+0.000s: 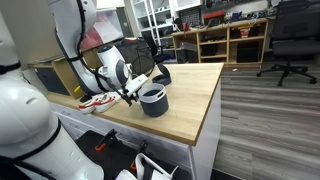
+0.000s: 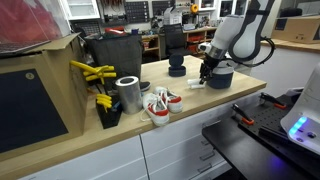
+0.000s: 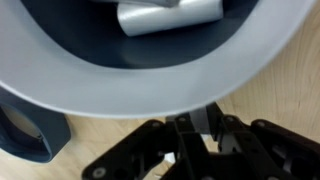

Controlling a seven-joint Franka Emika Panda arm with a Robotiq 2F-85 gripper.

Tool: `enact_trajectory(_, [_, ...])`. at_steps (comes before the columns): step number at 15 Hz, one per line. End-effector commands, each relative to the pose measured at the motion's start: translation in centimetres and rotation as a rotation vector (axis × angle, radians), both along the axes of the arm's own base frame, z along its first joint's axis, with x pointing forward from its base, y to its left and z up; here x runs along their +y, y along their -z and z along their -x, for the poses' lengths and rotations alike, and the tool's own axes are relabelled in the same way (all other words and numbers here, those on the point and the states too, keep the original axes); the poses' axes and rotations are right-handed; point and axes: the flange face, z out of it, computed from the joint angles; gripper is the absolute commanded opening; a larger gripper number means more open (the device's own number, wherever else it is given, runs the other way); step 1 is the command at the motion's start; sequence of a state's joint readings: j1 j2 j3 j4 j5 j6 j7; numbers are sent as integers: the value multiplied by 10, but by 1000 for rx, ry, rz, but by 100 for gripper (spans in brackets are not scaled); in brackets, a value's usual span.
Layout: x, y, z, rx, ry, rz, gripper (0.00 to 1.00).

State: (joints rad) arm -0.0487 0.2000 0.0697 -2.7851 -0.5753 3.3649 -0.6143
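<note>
On the far left of the wooden table (image 2: 205, 108) stands a big brown box (image 2: 40, 90). Next to it are some yellow tools (image 2: 92, 72). Then comes a shiny can (image 2: 128, 94), standing up. Just beside the can lie red and white shoes (image 2: 160, 104). Further right and further back sits a small dark bowl (image 2: 177, 67). Right of that is the gripper (image 2: 205, 75), beside the gray bowl (image 2: 221, 80). This bowl stands near the right end of the table.

In an exterior view the shoes (image 1: 95, 101) are on the left, near the gripper (image 1: 131, 97). The gray bowl (image 1: 154, 103) is on the gripper's right side. The small dark bowl (image 1: 162, 73) stands behind the gray bowl, a little apart. Far to the right, on the floor, is a black chair (image 1: 285, 40).

In the wrist view the small dark bowl (image 3: 22, 135) peeks in at the lower left, close to the gray bowl (image 3: 120, 90). A silver thing (image 3: 165, 15) lies inside the gray bowl. The gripper (image 3: 197, 125) comes in from the bottom. Its fingers are close together low beside the gray bowl and look pinched on something.
</note>
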Motion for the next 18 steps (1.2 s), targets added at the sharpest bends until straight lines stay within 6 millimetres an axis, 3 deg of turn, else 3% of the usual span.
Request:
enact_trajectory(1, [-4,6,7,24,-19,-5,6])
enact_trajectory(11, [-21,13,22,77,-63,38,6])
enact_trajectory(18, [-24,1,4,39,23,30,6])
